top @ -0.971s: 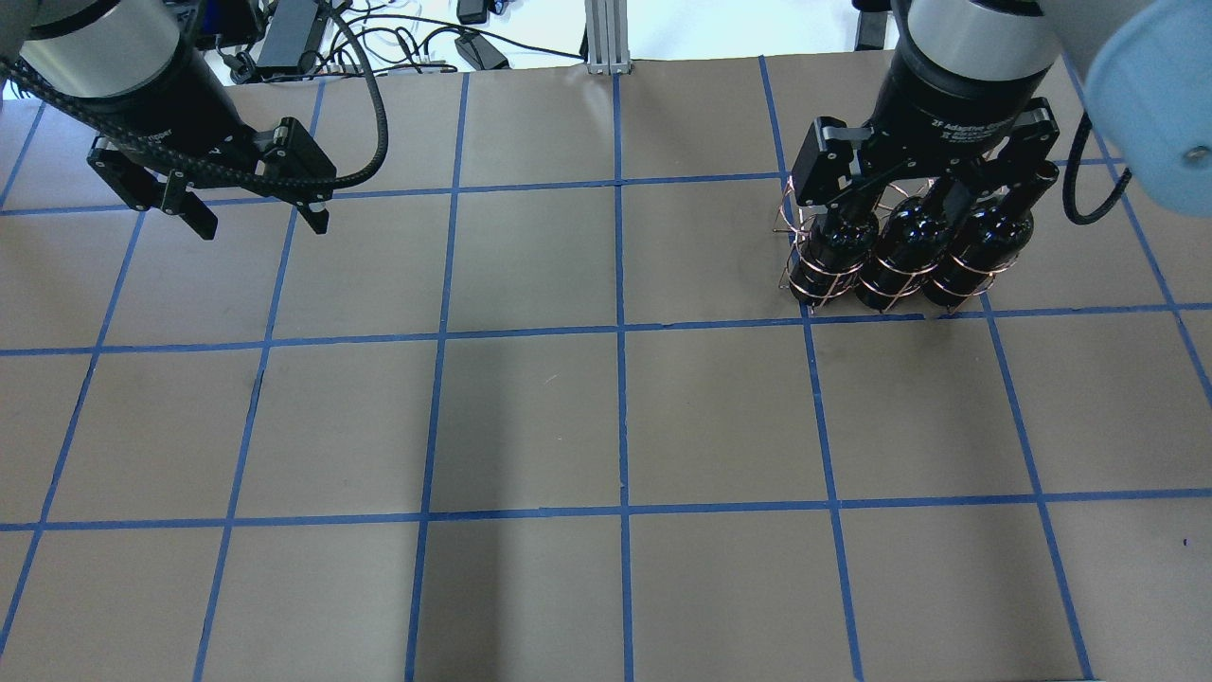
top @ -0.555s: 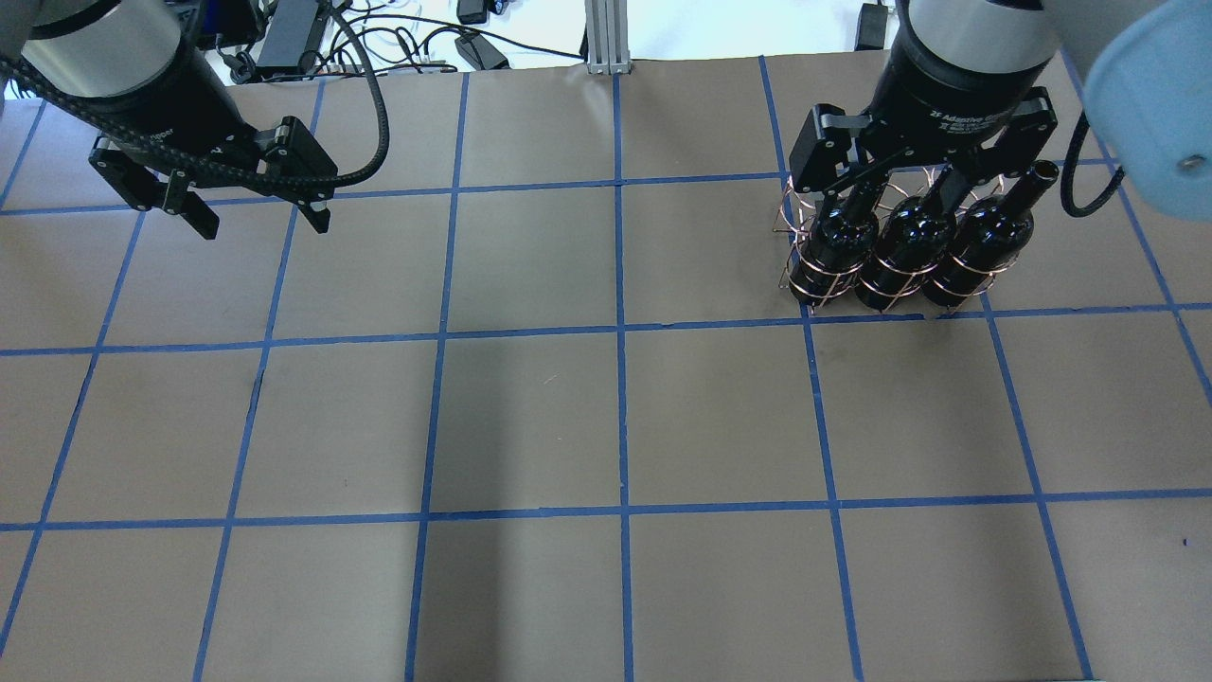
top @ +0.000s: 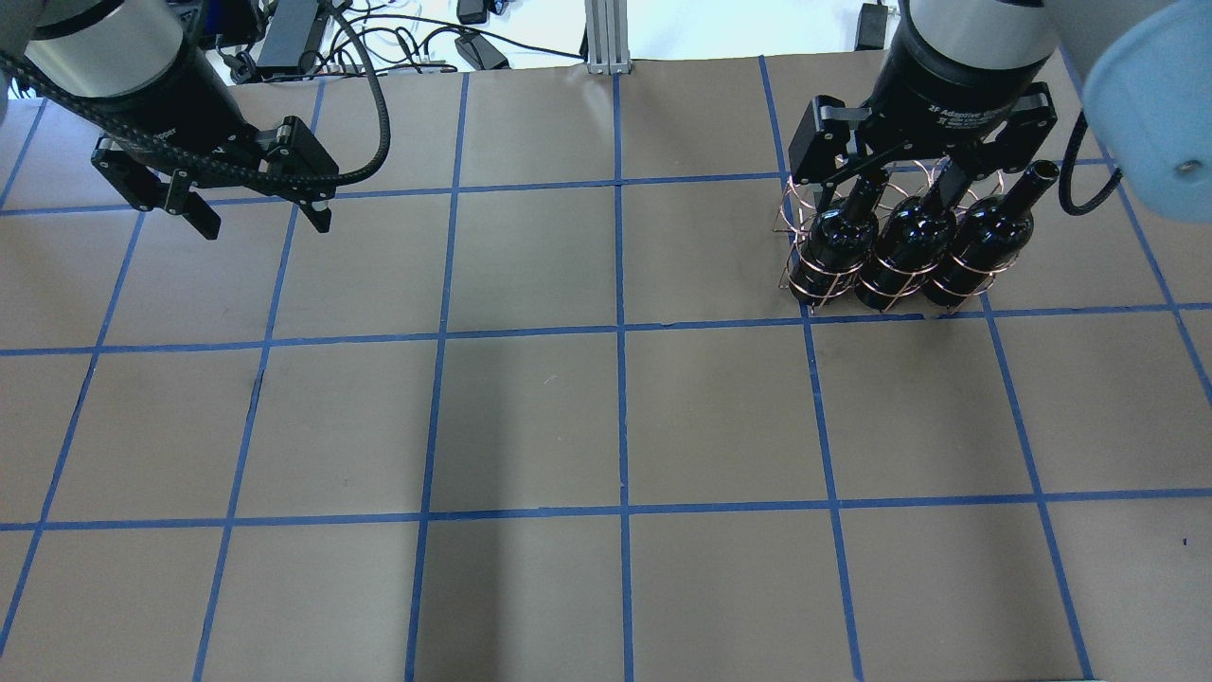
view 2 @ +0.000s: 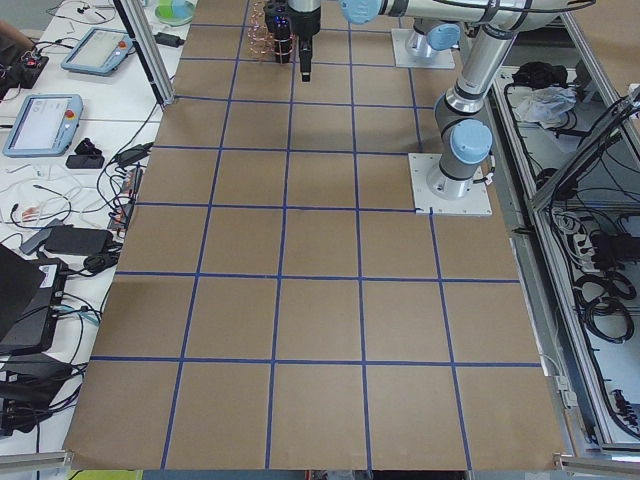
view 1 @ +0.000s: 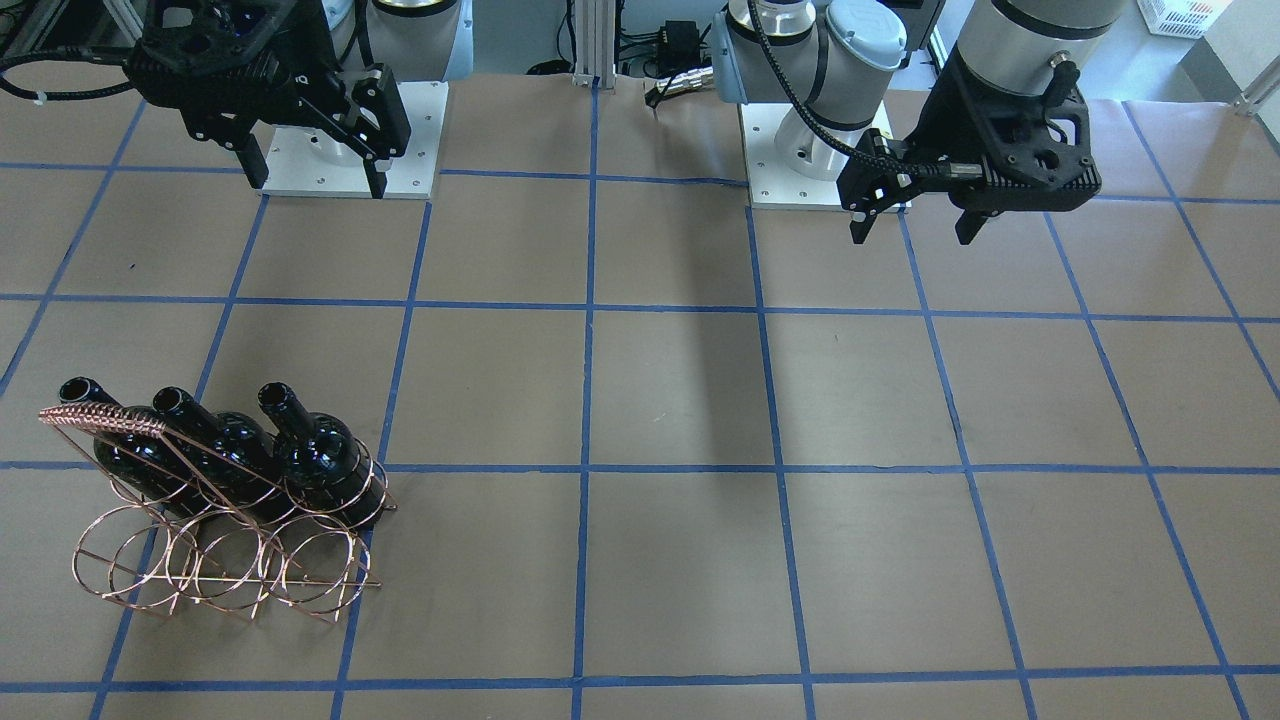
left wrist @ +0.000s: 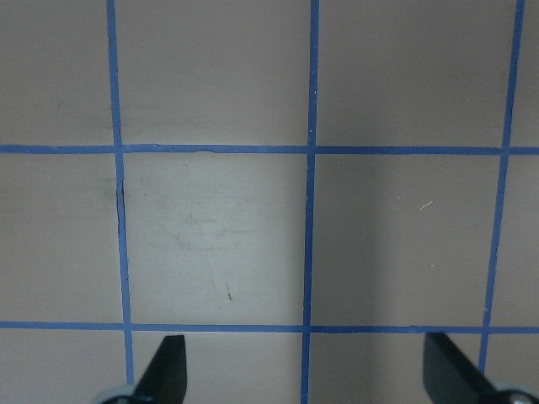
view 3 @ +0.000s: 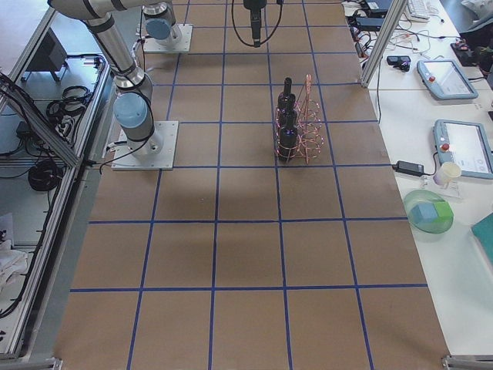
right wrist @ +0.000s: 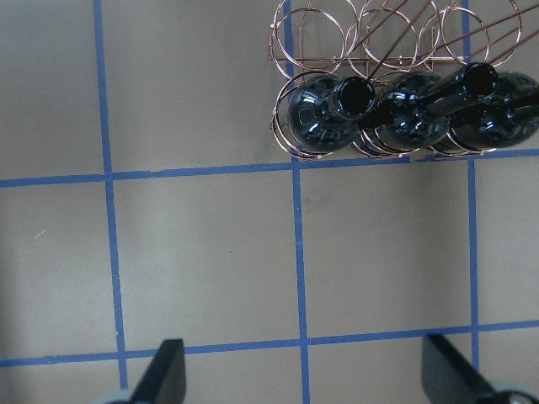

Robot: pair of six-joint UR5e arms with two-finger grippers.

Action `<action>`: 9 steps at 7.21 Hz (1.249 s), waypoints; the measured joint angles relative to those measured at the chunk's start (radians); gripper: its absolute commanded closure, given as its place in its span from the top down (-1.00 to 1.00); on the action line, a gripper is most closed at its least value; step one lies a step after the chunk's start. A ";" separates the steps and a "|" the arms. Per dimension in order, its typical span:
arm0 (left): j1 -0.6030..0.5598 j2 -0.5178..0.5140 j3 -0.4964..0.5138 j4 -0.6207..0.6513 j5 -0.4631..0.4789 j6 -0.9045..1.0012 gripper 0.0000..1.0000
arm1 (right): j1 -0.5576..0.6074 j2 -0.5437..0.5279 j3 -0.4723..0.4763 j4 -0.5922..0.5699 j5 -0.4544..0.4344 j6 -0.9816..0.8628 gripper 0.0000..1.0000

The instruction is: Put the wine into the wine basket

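The wine point(top: 985, 242) stands in the wine basket point(view 1: 105, 418) beyond the spread right jaws. The left jaws gape above the desk point(top: 530, 417).

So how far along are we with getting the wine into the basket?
Looks done: three wine bottles sit in one row of rings of the wine basket. In hand: nothing; the right pincer and left pincer are both open and empty, clear of the bottles. Left: probably nothing; I see no other bottle.

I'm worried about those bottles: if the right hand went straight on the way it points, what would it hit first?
Most likely the bare table: the right hand points down at brown paper, beside the bottles and rack.
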 measured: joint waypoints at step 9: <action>-0.002 0.000 0.001 -0.005 0.044 0.005 1.00 | -0.082 0.006 0.005 -0.003 -0.006 -0.044 1.00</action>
